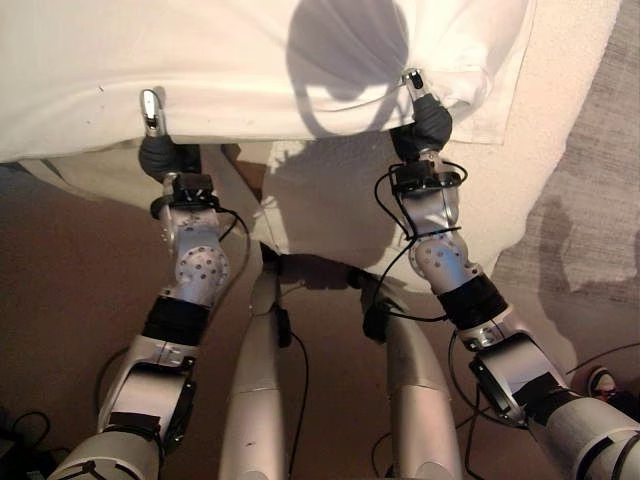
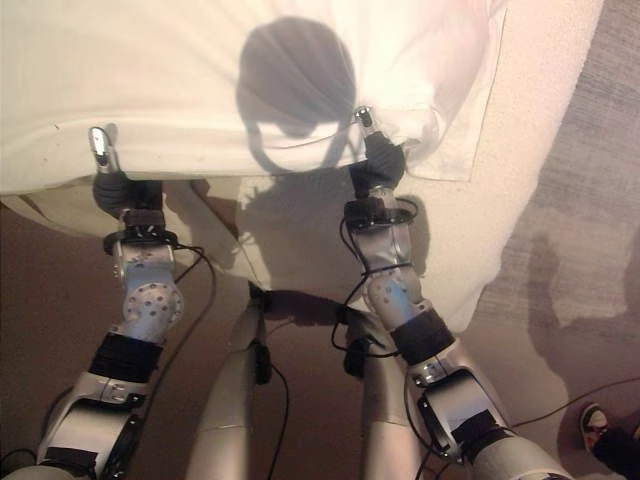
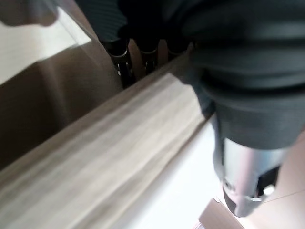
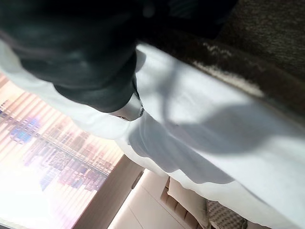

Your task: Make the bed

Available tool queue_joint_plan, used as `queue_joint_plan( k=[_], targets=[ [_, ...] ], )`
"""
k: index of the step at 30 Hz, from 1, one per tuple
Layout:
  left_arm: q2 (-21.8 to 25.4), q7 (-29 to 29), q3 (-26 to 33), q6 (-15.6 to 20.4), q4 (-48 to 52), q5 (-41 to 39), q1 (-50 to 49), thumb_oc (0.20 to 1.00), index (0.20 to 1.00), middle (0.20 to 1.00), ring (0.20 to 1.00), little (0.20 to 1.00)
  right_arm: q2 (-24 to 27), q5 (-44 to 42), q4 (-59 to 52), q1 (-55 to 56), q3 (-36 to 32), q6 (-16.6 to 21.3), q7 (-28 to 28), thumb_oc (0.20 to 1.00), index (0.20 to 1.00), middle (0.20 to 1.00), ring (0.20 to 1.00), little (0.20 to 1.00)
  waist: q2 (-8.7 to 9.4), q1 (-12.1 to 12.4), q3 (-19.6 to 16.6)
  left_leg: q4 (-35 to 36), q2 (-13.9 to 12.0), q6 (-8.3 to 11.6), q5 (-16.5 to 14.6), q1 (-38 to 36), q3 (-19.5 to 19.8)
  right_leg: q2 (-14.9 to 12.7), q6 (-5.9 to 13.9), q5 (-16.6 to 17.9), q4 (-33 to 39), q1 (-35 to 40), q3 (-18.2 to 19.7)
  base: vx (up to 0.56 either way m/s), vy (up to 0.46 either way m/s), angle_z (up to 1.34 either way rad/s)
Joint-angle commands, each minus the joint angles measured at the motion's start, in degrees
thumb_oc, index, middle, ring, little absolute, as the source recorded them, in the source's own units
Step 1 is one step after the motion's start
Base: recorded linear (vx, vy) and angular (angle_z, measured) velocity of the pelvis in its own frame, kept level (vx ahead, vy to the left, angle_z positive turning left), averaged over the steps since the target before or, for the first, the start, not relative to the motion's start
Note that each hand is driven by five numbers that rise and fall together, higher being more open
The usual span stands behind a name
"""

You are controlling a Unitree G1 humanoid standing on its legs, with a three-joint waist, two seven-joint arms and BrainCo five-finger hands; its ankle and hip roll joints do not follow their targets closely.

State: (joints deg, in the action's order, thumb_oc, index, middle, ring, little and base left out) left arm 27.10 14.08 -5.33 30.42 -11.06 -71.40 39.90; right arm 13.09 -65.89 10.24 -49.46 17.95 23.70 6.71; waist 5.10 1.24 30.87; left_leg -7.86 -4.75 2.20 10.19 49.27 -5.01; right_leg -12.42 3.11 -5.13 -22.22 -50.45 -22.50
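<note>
Only the right hand (image 1: 424, 112) pinches the white duvet (image 1: 300, 60) edge, the left hand still open at it, thumbs on top, so honestly uneven pulling could slip it or skew it across the bed.

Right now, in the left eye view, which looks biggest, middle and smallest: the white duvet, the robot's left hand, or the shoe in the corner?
1. White duvet, by far the largest.
2. Left hand, open at the duvet's edge.
3. Shoe, smallest as it looks, though it lies at the picture's edge and may be partly cut off.
</note>
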Motion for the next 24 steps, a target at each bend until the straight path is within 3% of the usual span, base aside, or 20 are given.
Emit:
queue_joint_plan(
  k=[1, 3, 4, 5, 6, 17, 22, 24],
  targets=[
    [3.24, 0.60, 8.36, 4.16, -1.32, 3.84, -0.43, 1.000, 1.000, 1.000, 1.000, 1.000, 5.74, 2.44, -4.91, 8.99, -3.32, 2.49, -2.46, 0.200, 0.200, 0.200, 0.200, 0.200, -3.48, -1.58, -1.07, -9.22, 0.47, 0.95, -11.34, -1.24, -1.11, -1.74, 7.70, 9.86, 5.04, 1.29, -1.95, 0.00, 0.053, 0.04],
    [3.83, 0.50, 8.25, 3.78, -1.95, 4.40, -0.28, 1.000, 1.000, 1.000, 1.000, 1.000, 6.03, 2.57, -4.92, 9.41, -3.16, 2.09, -3.00, 0.200, 0.200, 0.200, 0.200, 0.200, -3.64, -1.54, -1.07, -9.36, 0.55, 0.90, -11.51, -1.52, -1.21, -1.88, 7.69, 9.80, 4.89, 1.51, -1.76, 0.00, 0.044, 0.03],
    [3.98, 0.41, 8.17, 3.54, -2.27, 4.72, -0.32, 0.743, 0.743, 0.743, 0.743, 0.743, 6.13, 2.71, -4.86, 9.55, -3.27, 1.97, -3.11, 0.200, 0.200, 0.200, 0.200, 0.200, -3.74, -1.62, -1.07, -9.40, 0.60, 0.88, -11.56, -1.55, -1.31, -1.88, 7.66, 9.78, 4.83, 1.46, -1.63, 0.00, 0.032, 0.03],
    [4.33, 0.84, 8.03, 3.43, -2.92, 5.74, -0.01, 0.291, 0.291, 0.291, 0.291, 0.291, 6.32, 2.85, -4.77, 9.65, -3.29, 1.76, -3.33, 0.200, 0.200, 0.200, 0.200, 0.200, -3.79, -1.68, -1.07, -9.46, 0.66, 0.82, -11.63, -1.58, -1.38, -1.92, 7.63, 9.76, 4.74, 1.44, -1.43, 0.00, 0.043, 0.03],
    [4.39, 0.88, 7.62, 3.47, -2.81, 5.77, 0.48, 0.200, 0.200, 0.200, 0.200, 0.200, 6.32, 2.93, -4.72, 9.78, -2.95, 1.59, -3.45, 0.200, 0.200, 0.200, 0.200, 0.200, -3.81, -1.82, -1.07, -9.48, 0.68, 0.80, -11.62, -1.57, -1.44, -1.93, 7.60, 9.74, 4.77, 1.51, -1.32, 0.00, 0.039, 0.03],
    [4.60, 0.46, 7.88, 2.19, -3.19, 9.95, -1.62, 0.200, 0.200, 0.200, 0.200, 0.200, 5.85, 3.31, -4.01, 14.18, -3.26, 1.36, -3.93, 0.200, 0.200, 0.200, 0.200, 0.200, -3.97, -2.53, -1.07, -9.94, 0.44, 0.86, -11.74, -3.37, -1.80, -1.78, 7.26, 8.92, 3.07, 2.34, -0.43, 0.00, 0.003, 0.00],
    [2.42, 0.21, 9.90, 2.07, -2.13, 10.95, -6.46, 0.200, 0.200, 0.200, 0.200, 0.200, 3.99, 3.39, -3.47, 18.68, -4.68, 1.17, -2.83, 0.200, 0.200, 0.200, 0.200, 0.200, -3.59, -2.74, -1.07, -12.02, -0.71, 0.96, -13.45, -9.64, -2.37, -1.48, 6.83, 7.77, 1.89, 8.05, 0.03, 0.02, -0.017, 0.02],
    [1.46, -0.55, 11.99, 2.21, -1.98, 10.79, -9.89, 0.200, 0.200, 0.200, 0.200, 0.200, 4.64, 4.04, -3.68, 22.60, -5.72, -0.24, -3.76, 0.200, 0.200, 0.200, 0.200, 0.200, -2.43, -2.85, -1.07, -18.86, -0.55, 1.92, -14.64, -13.37, -1.29, -1.45, 5.64, 6.61, 1.99, 14.94, 0.77, 0.06, -0.049, 0.02]
  ],
)
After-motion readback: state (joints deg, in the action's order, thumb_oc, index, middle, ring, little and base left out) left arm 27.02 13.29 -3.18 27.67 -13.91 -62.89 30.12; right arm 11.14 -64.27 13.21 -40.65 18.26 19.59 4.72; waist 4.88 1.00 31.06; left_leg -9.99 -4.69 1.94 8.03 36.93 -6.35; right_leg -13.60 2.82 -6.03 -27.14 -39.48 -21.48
